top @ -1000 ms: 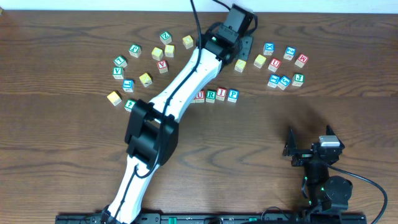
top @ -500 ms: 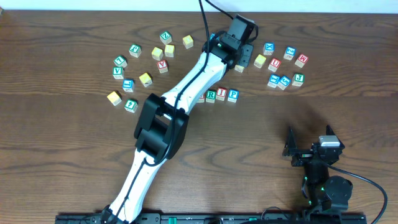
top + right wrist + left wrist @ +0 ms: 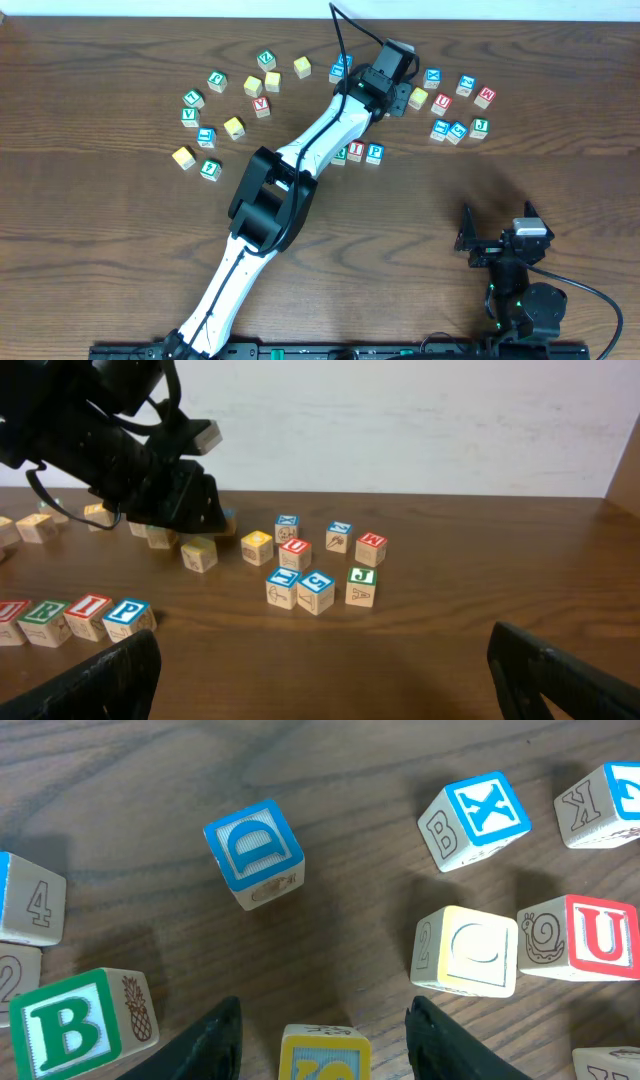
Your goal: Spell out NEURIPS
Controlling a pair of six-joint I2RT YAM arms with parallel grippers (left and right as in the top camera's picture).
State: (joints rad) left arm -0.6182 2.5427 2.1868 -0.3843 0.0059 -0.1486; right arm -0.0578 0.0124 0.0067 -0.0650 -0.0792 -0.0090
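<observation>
My left gripper is far back in the centre, open, straddling a yellow-framed cube. A gap shows on each side between that cube and the fingers. In the overhead view the gripper hides this cube. A row on the table ends with green R, red I and blue P. The left arm covers the rest of the row. The right wrist view shows R, I and P too. My right gripper rests open at the front right, nothing in it.
Close around the left gripper lie a green B, a blue D, a blue X, a pale yellow cube and a red U. More cubes scatter at back left and back right.
The left arm has moved a little toward the front of the table, bringing its gripper over the yellow-framed cube. The right arm has not moved.
</observation>
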